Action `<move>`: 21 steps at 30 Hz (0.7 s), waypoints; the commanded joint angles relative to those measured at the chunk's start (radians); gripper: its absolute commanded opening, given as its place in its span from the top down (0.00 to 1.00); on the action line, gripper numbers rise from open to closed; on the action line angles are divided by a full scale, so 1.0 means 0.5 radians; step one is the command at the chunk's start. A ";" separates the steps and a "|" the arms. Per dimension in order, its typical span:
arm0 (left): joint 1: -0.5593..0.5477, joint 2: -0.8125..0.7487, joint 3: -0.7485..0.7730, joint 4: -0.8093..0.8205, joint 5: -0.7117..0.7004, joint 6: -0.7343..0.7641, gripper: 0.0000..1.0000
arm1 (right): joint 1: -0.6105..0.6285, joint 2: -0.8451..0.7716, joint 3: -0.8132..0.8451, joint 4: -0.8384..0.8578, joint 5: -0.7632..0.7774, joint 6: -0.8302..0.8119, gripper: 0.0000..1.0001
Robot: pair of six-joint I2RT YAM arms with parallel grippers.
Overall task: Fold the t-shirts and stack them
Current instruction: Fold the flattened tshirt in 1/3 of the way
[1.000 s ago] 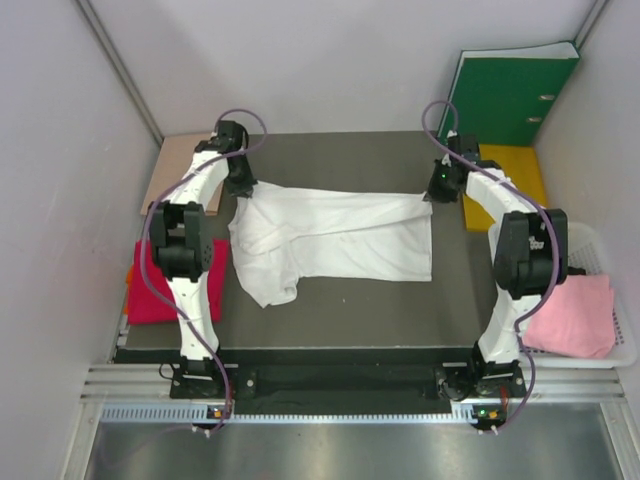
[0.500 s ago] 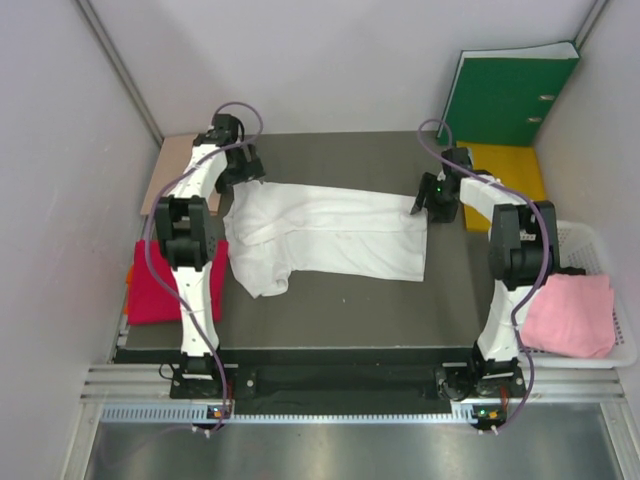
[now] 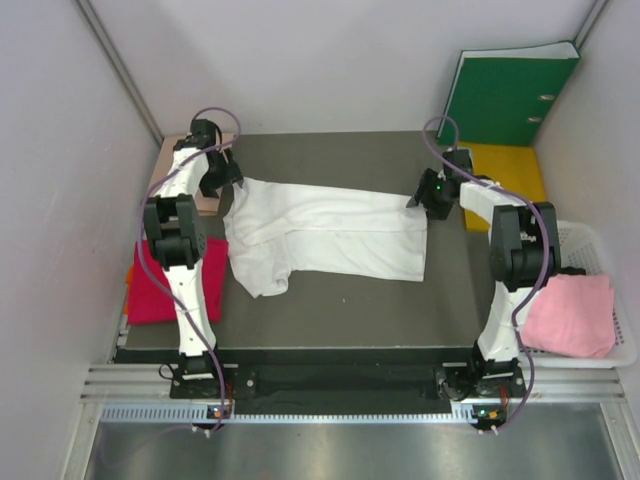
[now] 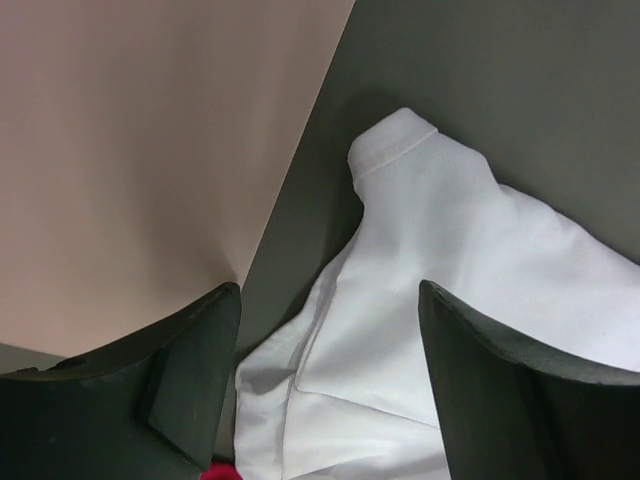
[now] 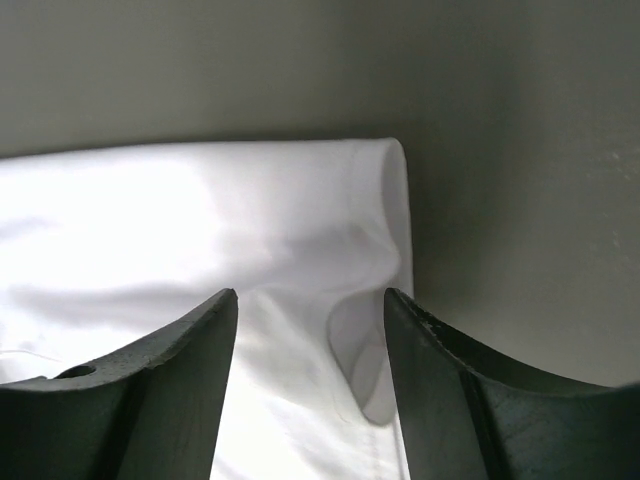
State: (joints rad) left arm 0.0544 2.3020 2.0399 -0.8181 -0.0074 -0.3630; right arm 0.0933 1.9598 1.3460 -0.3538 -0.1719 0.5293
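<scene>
The white shirt (image 3: 330,235) lay spread at mid-frame on the counter (image 3: 340,310). Its long axis ran left to right, with the sleeve end at left and the straight edge at right. The left pincer (image 3: 228,182) stood open over its upper-left corner and the right pincer (image 3: 420,200) open over its upper-right corner, neither grasping cloth. The red shirt (image 3: 150,285) lay at the left edge, the pink shirt (image 3: 572,315) in the basket (image 3: 600,240) at right.

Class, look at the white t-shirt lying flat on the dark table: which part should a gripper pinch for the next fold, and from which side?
Probably the far right corner of the white t-shirt, approached from above on the right side. There the cloth ends in a clean folded edge lying flat on the table, and the open right gripper hangs over it.
</scene>
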 commanded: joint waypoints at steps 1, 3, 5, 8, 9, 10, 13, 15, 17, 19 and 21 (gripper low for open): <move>-0.004 0.056 0.129 0.041 0.116 0.039 0.24 | -0.021 0.096 0.020 0.306 -0.138 0.202 0.41; -0.004 0.056 0.142 0.038 0.141 0.033 0.25 | -0.009 0.194 0.115 0.272 -0.135 0.230 0.44; -0.004 0.041 0.136 0.047 0.193 0.036 0.24 | 0.031 0.313 0.274 0.196 -0.098 0.212 0.58; -0.004 -0.023 0.108 0.071 0.275 0.045 0.23 | 0.096 0.436 0.498 -0.044 0.027 0.138 0.87; -0.007 -0.066 0.096 0.084 0.294 0.042 0.23 | 0.111 0.440 0.526 -0.090 0.079 0.126 0.91; -0.004 -0.085 0.068 0.090 0.315 0.039 0.21 | 0.123 0.437 0.541 -0.108 0.180 0.120 0.94; -0.007 -0.165 0.004 0.117 0.355 0.030 0.21 | 0.114 0.397 0.566 -0.105 0.383 0.116 1.00; -0.004 -0.204 -0.021 0.127 0.352 0.030 0.20 | 0.102 0.418 0.667 -0.127 0.451 0.083 1.00; -0.004 -0.217 -0.036 0.136 0.358 0.036 0.17 | 0.084 0.479 0.835 -0.191 0.506 0.040 1.00; -0.004 -0.214 -0.027 0.133 0.374 0.045 0.15 | 0.074 0.507 0.922 -0.204 0.576 0.003 1.00; -0.004 -0.202 -0.018 0.127 0.374 0.051 0.09 | 0.068 0.544 1.032 -0.228 0.641 -0.037 1.00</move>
State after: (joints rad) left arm 0.0509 2.2715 2.0274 -0.7994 0.1570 -0.3527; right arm 0.1425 2.2120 1.7393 -0.4431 0.0238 0.5663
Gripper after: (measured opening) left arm 0.854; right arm 0.017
